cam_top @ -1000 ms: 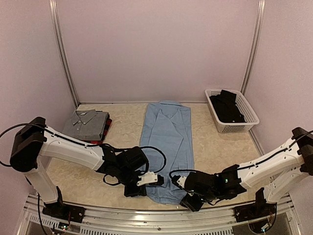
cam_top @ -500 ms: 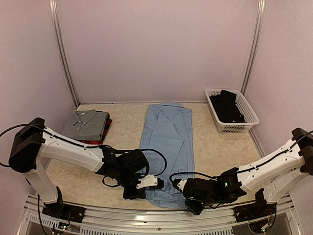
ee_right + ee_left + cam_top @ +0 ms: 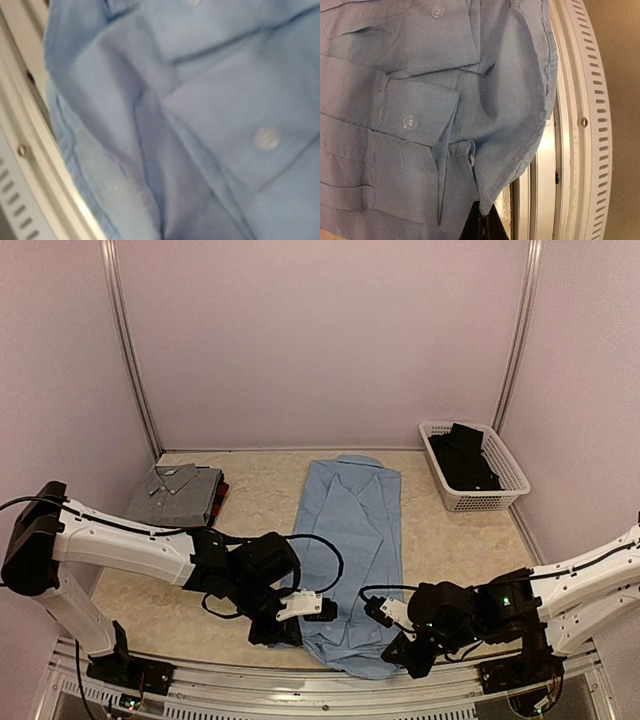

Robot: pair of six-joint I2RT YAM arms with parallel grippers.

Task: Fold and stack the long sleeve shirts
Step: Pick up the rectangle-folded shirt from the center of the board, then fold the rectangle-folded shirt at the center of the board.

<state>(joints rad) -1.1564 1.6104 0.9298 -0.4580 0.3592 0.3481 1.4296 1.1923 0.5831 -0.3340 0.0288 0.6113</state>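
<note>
Two hands: left hand (image 3: pixel 290 632), right hand (image 3: pixel 405 652), both clamped on light blue shirt (image 3: pixel 350 530) hem
Shirt body: lengthwise on counter (image 3: pixel 450 540)

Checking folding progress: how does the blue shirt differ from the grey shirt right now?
The blue shirt lies stretched long down the table's middle; the grey shirt is folded compact at the left. The left gripper and right gripper pinch the blue shirt's near hem; no gripper touches the grey shirt. Both collars point away.
</note>
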